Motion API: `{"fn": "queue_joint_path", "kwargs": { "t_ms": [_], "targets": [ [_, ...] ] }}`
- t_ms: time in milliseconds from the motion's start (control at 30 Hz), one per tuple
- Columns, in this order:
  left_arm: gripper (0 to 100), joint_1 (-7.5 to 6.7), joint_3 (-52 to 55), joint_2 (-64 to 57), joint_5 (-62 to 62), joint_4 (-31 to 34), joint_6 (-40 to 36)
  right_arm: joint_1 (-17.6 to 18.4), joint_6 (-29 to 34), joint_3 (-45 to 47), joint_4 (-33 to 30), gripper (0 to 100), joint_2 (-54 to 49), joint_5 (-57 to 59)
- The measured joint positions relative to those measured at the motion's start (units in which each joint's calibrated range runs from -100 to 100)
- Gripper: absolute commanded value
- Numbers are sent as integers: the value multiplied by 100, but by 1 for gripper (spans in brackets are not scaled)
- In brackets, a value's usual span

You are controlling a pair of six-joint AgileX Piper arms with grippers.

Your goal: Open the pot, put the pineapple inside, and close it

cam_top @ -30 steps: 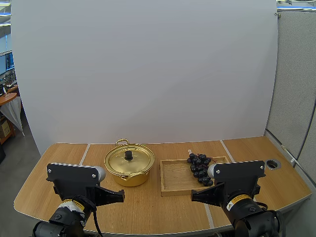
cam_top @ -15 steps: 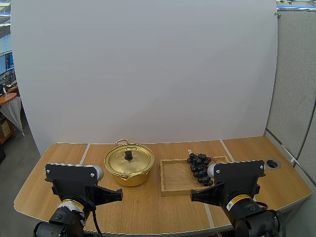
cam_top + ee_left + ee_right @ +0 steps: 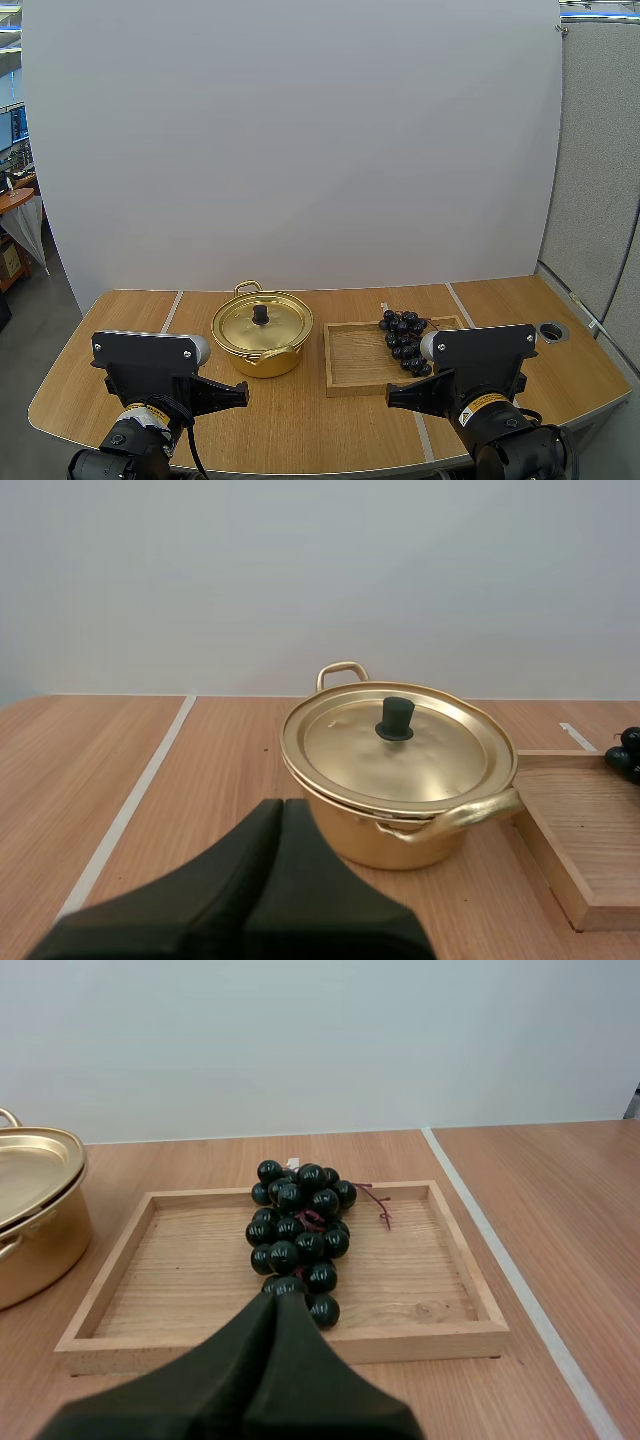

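Note:
A gold pot [image 3: 262, 335] with its lid on and a black knob [image 3: 260, 314] stands at the table's middle. To its right a bunch of dark grapes [image 3: 403, 338] lies in a wooden tray [image 3: 350, 358]; I see no pineapple. My left gripper [image 3: 243, 397] is shut on nothing, near the front edge, short of the pot [image 3: 398, 775]. My right gripper [image 3: 391, 401] is shut too, just in front of the tray [image 3: 140, 1250], its tip pointing at the grapes [image 3: 299, 1235]. The left gripper [image 3: 280, 810] shows as one dark wedge, as does the right gripper [image 3: 272, 1300].
A round metal-rimmed hole [image 3: 551, 331] sits in the table at the far right. White seams [image 3: 170, 312] run across the wooden top. Bare wood lies left of the pot and right of the tray.
The left arm has drifted slightly left. Pot, tray and grapes have not moved.

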Motion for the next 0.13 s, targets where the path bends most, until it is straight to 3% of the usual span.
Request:
{"fn": "queue_joint_path", "kwargs": {
  "t_ms": [133],
  "targets": [
    [0, 0, 0, 0, 0, 0, 0, 0, 0, 0, 0, 0, 0, 0]
  ]
}}
